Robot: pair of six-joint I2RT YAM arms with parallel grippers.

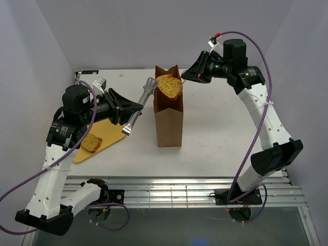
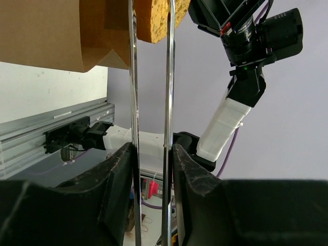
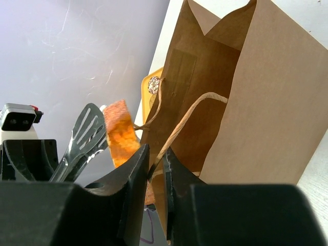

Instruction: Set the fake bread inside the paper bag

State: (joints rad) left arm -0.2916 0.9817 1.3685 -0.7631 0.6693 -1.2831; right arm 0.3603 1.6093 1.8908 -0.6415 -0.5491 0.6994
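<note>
The brown paper bag (image 1: 169, 120) stands upright mid-table with its mouth open. A yellowish slice of fake bread (image 1: 169, 86) hangs at the mouth, against the tips of metal tongs (image 1: 138, 107). My left gripper (image 1: 120, 107) is partly open around the tongs' two arms (image 2: 132, 77), with the slice (image 2: 156, 20) and the bag (image 2: 46, 31) above them in the left wrist view. My right gripper (image 1: 187, 76) sits at the bag's right rim. Its jaws (image 3: 155, 154) pinch a thin paper handle (image 3: 184, 123), next to the slice (image 3: 121, 133). A second bread piece (image 1: 92, 142) lies on the tray.
A flat yellow tray (image 1: 107, 137) lies on the table left of the bag, under my left arm. White walls close in the back and both sides. A slatted metal rail (image 1: 179, 192) runs along the near edge.
</note>
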